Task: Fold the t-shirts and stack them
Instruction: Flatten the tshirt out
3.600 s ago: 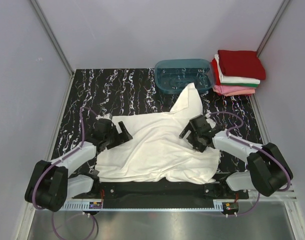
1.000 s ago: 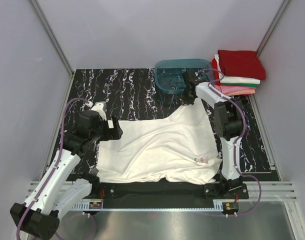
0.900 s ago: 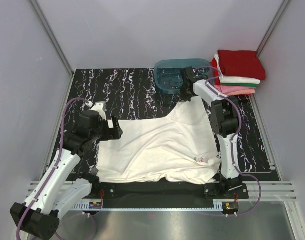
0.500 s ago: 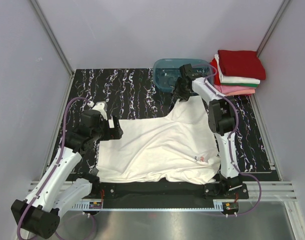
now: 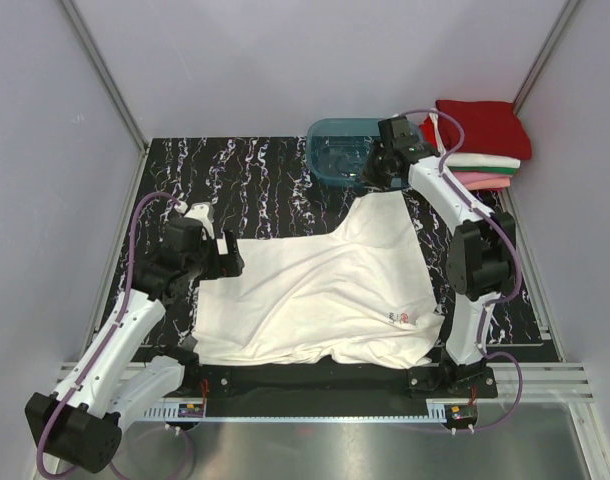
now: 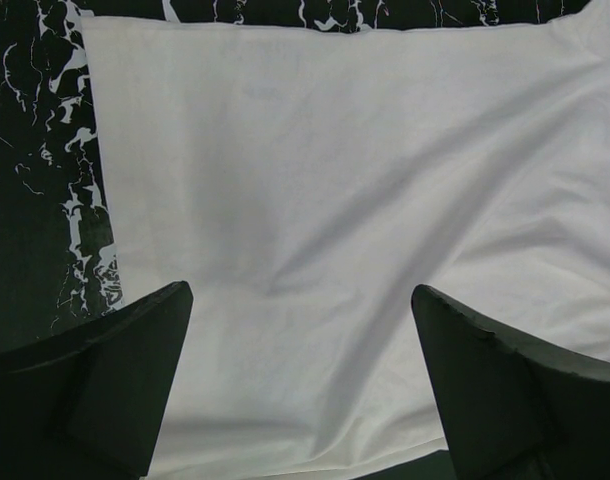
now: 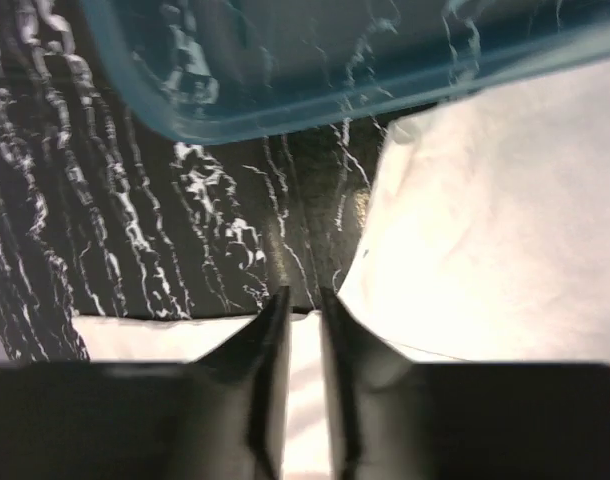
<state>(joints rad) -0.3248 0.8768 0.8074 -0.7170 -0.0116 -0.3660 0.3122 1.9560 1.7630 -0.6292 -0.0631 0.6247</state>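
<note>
A white t-shirt (image 5: 315,290) lies spread on the black marbled table, with a small red logo (image 5: 403,319) near its right hem. One sleeve (image 5: 380,205) reaches up toward the teal tub. My left gripper (image 5: 228,258) hovers wide open over the shirt's left edge; in the left wrist view its fingers (image 6: 135,360) frame bare white cloth (image 6: 335,200). My right gripper (image 5: 370,172) hangs above the sleeve tip by the tub. Its jaws stand narrowly apart (image 7: 303,295) with nothing between them, and the shirt (image 7: 495,220) lies below. Folded tees (image 5: 480,140) are stacked at the back right.
The translucent teal tub (image 5: 340,150) stands at the back of the table, just beyond the sleeve; its rim (image 7: 315,115) fills the top of the right wrist view. Grey walls close in the table on three sides.
My right gripper has closed to a narrow gap, the sleeve now lies flat, and the gripper has lifted and swung right beside the tub. The tub has slid slightly left. The left arm has risen.
</note>
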